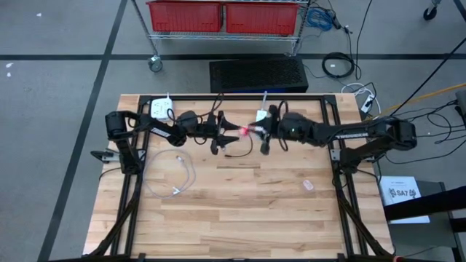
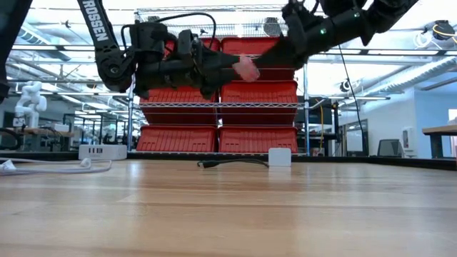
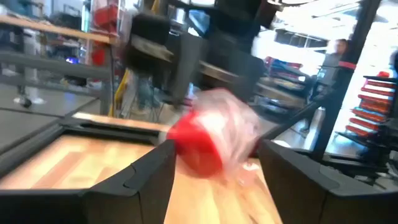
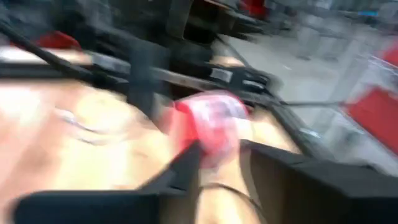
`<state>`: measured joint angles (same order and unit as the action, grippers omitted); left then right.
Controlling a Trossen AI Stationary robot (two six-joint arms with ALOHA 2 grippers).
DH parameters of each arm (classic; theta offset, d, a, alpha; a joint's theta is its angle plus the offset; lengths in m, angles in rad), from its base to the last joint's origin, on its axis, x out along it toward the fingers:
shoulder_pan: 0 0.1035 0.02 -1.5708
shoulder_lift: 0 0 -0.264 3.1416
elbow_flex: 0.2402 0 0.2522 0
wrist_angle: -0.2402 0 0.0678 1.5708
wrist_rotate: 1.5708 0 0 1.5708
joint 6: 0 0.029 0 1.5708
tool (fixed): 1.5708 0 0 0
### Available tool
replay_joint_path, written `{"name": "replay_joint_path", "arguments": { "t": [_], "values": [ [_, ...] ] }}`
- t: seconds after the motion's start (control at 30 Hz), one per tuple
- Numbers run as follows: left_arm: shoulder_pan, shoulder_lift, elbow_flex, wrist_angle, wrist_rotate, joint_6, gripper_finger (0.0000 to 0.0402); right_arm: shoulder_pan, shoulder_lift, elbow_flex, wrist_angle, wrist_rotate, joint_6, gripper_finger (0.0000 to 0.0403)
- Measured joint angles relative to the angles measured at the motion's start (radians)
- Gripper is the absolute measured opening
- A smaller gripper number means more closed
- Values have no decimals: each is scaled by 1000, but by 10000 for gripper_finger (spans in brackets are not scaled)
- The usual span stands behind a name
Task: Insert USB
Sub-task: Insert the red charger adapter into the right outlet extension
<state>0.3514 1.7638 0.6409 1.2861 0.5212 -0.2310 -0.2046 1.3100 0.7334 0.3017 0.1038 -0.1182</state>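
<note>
Left claw (image 1: 231, 132) is up above the tabletop (image 1: 240, 211), fingers (image 3: 143, 180) spread wide, the red-and-clear USB piece (image 1: 245, 131) sitting in the gap between them without either finger gripping it. A white cable (image 1: 177, 175) lies loose on the wood below the left arm. Right claw (image 1: 256, 131) meets it mid-air from the other side, clamped narrow on that same USB piece, well above the black cable (image 2: 232, 163)

A pale wooden plank table (image 1: 240, 211) carried a looped white cable (image 1: 175, 175) below the left pincer (image 1: 222, 132), a white power strip (image 1: 162, 109) behind it, and a black cable (image 1: 237, 151) beneath both pincers.
</note>
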Motion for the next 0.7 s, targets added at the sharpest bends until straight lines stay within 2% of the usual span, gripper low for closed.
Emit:
{"name": "replay_joint_path", "arguments": {
  "t": [0.1, 0.23, 0.4, 0.7],
  "values": [
    [15, 1, -1, 4, 24, -2, 235, -43, -18, 2, -92, 53, -31, 37],
    [35, 0, -1, 0, 11, 0, 235, -103, -20, 0, -162, 36, -52, 2],
    [33, 0, -2, -37, 14, 2, 235, -143, -14, 0, -164, -50, -55, 6],
    [76, 0, -9, -188, -8, 29, 230, -142, -14, 0, -178, -57, -9, 3]
  ]
}}
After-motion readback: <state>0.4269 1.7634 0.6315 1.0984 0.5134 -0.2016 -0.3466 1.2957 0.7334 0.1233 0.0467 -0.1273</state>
